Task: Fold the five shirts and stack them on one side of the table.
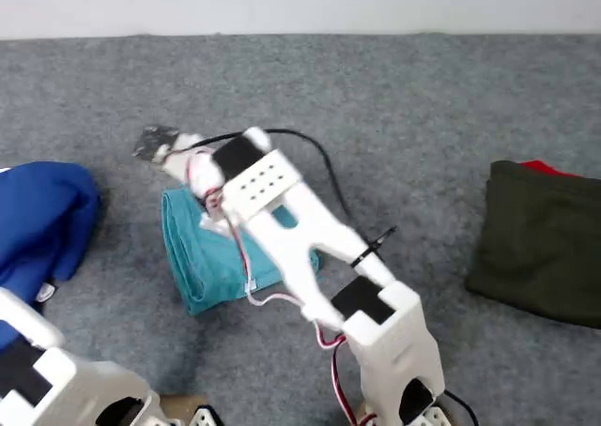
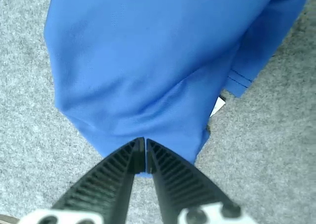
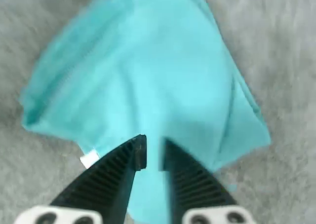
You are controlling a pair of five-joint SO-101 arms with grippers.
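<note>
**Two grippers over two unfolded shirts, a small stack off to one side**

The right gripper point(image 3: 153, 155) hung with its ribbed black fingers slightly parted, a narrow gap between the tips. The teal shirt point(image 3: 148, 71) lay directly beneath them, and its cloth showed through the gap. Whether the tips touched the fabric could not be told. A small white tag sat at the shirt's edge close to one fingertip.

The left gripper point(image 2: 144, 150) was clenched, its fingertips meeting with only a hairline between them, right at the edge of the blue shirt point(image 2: 148, 61). Whether any cloth was pinched between them could not be told.

From the high view, the teal shirt lay loosely bundled near the middle of the grey table point(image 1: 376, 98), under the right arm, which stretched across it. The blue shirt was heaped at the left edge. Well apart from both, at the right edge, a dark green shirt point(image 1: 540, 243) lay folded flat, with a red shirt point(image 1: 547, 169) peeking out from under its far side.
</note>
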